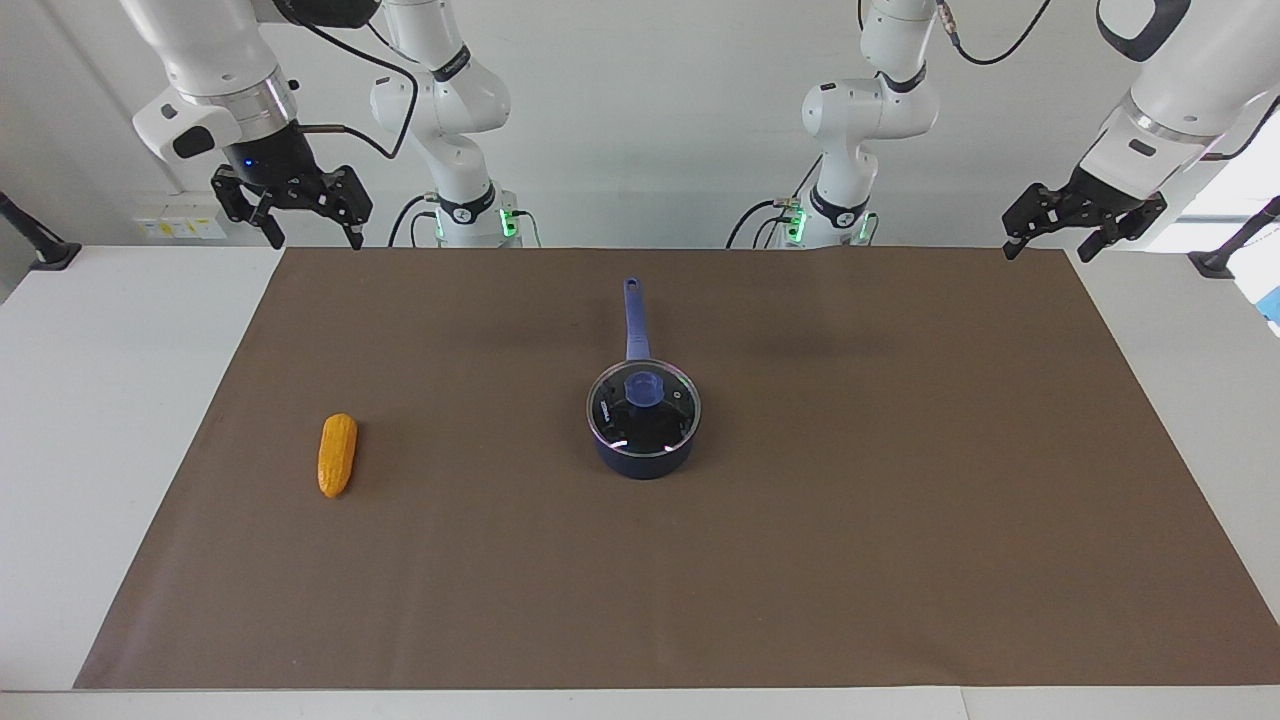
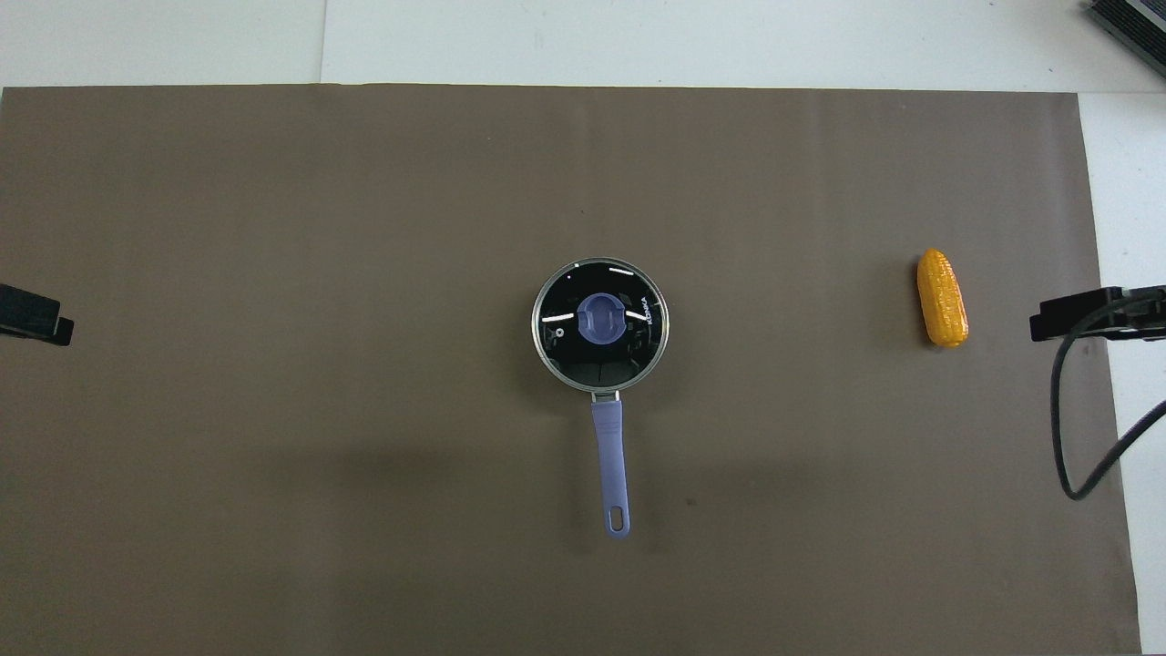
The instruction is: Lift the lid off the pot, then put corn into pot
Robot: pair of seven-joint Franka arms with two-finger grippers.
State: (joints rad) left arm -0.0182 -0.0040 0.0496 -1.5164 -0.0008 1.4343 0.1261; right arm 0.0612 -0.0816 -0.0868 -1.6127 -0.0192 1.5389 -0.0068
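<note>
A dark blue pot [image 1: 644, 458] [image 2: 601, 378] stands mid-mat, its lighter blue handle [image 1: 633, 318] [image 2: 610, 469] pointing toward the robots. The glass lid [image 1: 643, 410] [image 2: 600, 323] with its blue knob rests on the pot. An orange-yellow corn [image 1: 337, 455] [image 2: 942, 297] lies on the mat toward the right arm's end. My right gripper [image 1: 310, 235] hangs open in the air over the middle of the mat's edge at its own end. Over the mat's opposite edge my left gripper [image 1: 1045, 245] is raised, open and holding nothing. Only slivers of each gripper show in the overhead view.
A brown mat [image 1: 900, 450] [image 2: 273, 228] covers most of the white table [image 1: 100, 400]. A black cable [image 2: 1066, 437] dangles by the right gripper. A dark object [image 2: 1130, 23] sits at the table's corner farthest from the robots.
</note>
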